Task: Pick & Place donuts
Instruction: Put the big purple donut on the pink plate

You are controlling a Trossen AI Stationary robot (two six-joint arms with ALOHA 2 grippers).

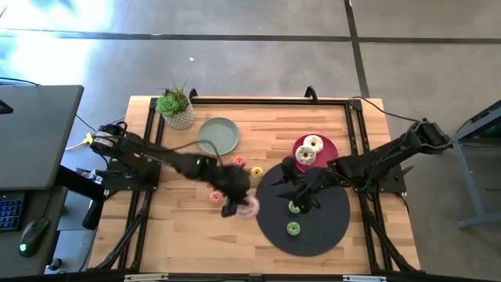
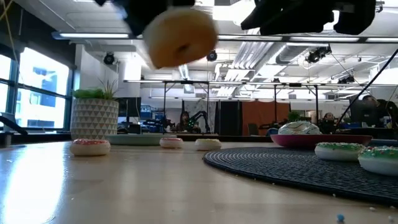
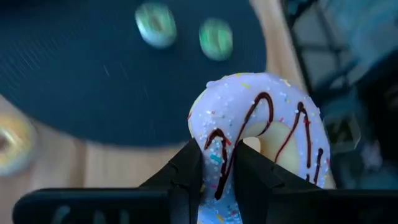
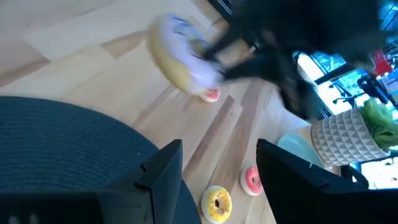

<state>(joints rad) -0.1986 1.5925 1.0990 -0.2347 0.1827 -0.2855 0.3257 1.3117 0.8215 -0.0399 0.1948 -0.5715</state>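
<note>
My left gripper (image 1: 237, 204) hangs over the wood just left of the dark round mat (image 1: 329, 227), shut on the pink sprinkled donut (image 1: 250, 207). That donut shows high in the air in the low view (image 2: 180, 37). My right gripper (image 4: 217, 160) is open above the mat (image 1: 301, 189), touching nothing. Two small green donuts (image 1: 294, 207) (image 1: 293, 229) lie flat on the mat. The white donut (image 1: 312, 142) and the white-green donut (image 1: 304, 157) rest on the pink plate (image 1: 329, 145). Red (image 1: 239, 160), yellow (image 1: 257, 171) and salmon (image 1: 216, 197) small donuts lie on the bare wood. My left gripper (image 3: 217, 158) pinches one side of the donut's ring (image 3: 217, 146) between its two fingers (image 3: 186, 174). One finger lies against the outer rim and the other by the hole. The donut is lifted clear of the table and sits tilted in the hold.
A sage-green plate (image 1: 219, 135) and a potted plant (image 1: 176, 106) stand toward the far left of the table. Black rails (image 1: 356, 133) run along the table's sides. Bare wood lies near the front left (image 1: 172, 235). People sit in the room far behind (image 2: 185, 119).
</note>
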